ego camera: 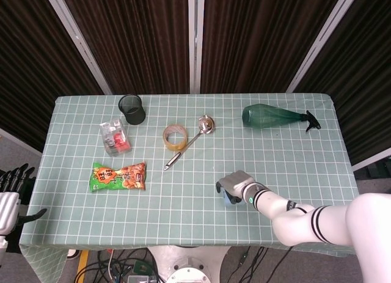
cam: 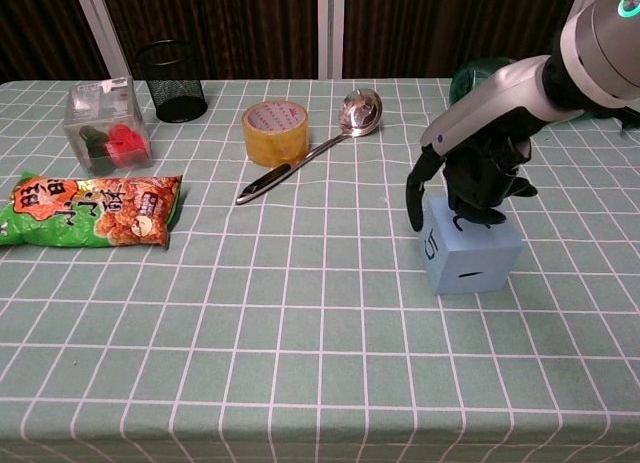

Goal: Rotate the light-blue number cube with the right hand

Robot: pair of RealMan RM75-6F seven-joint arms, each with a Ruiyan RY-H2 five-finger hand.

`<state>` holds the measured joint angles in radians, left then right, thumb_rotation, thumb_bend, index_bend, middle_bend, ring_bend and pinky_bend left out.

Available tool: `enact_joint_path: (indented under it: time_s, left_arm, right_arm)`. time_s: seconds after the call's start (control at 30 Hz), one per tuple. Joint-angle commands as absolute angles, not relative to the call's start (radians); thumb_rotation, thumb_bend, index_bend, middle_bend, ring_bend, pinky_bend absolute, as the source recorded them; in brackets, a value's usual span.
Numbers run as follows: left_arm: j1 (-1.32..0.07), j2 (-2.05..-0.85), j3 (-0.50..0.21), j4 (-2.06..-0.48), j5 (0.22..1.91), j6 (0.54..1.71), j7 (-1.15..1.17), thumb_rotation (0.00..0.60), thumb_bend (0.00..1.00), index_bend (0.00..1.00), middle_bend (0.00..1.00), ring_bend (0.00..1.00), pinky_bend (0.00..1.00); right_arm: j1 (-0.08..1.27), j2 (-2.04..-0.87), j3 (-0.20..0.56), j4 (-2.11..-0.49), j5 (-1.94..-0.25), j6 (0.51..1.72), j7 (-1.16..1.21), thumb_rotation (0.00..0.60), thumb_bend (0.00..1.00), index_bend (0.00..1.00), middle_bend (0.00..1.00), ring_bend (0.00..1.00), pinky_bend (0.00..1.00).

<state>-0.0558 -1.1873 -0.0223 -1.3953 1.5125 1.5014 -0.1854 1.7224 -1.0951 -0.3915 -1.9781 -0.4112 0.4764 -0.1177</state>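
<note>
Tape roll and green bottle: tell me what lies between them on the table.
Between the tape roll and the green bottle lies the metal ladle's bowl, its handle slanting past the roll; otherwise bare checked cloth, clearest in the head view.

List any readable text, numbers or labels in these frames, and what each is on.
"5": left face of the light-blue number cube, under the right hand; it appears rotated.
A short dark mark on the cube's front face: not readable as a number.
Large white characters on the snack bag: visible, too blurred to read.
Clear box, tape roll: no readable text.
</note>
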Motion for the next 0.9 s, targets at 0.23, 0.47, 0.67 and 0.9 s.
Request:
enact_joint_path:
  time_s: [0.23, 0.47, 0.67, 0.9]
  left_arm:
    - [-0.056, -1.181, -0.022, -1.409, 1.515, 1.503, -0.177, 0.600, 0.00, 0.06, 0.00, 0.00, 0.00]
    - [-0.054, -1.171, -0.023, -1.475, 1.530, 1.524, -0.119, 0.600, 0.00, 0.06, 0.00, 0.00, 0.00]
    - [-0.053, -1.166, -0.023, -1.530, 1.546, 1.543, -0.073, 0.600, 0.00, 0.06, 0.00, 0.00, 0.00]
    - [-0.054, -1.176, -0.021, -1.533, 1.570, 1.558, -0.038, 0.600, 0.00, 0.06, 0.00, 0.00, 0.00]
  right_arm:
    - [1.401, -0.881, -0.439, -2.158, -0.711, 0.946, -0.188, 0.600, 1.00, 0.15, 0.92, 0.80, 0.68]
    - [0.842, -0.966, -0.514, -2.018, -1.146, 1.639, -0.230, 0.600, 0.88, 0.18, 0.88, 0.76, 0.67]
    - [0.501, -1.096, -0.508, -1.729, -1.201, 1.774, -0.186, 0.600, 0.11, 0.00, 0.09, 0.05, 0.14]
    - [0.205, -1.370, -0.354, -1.288, -1.275, 1.937, 0.024, 0.600, 0.00, 0.00, 0.00, 0.00, 0.00]
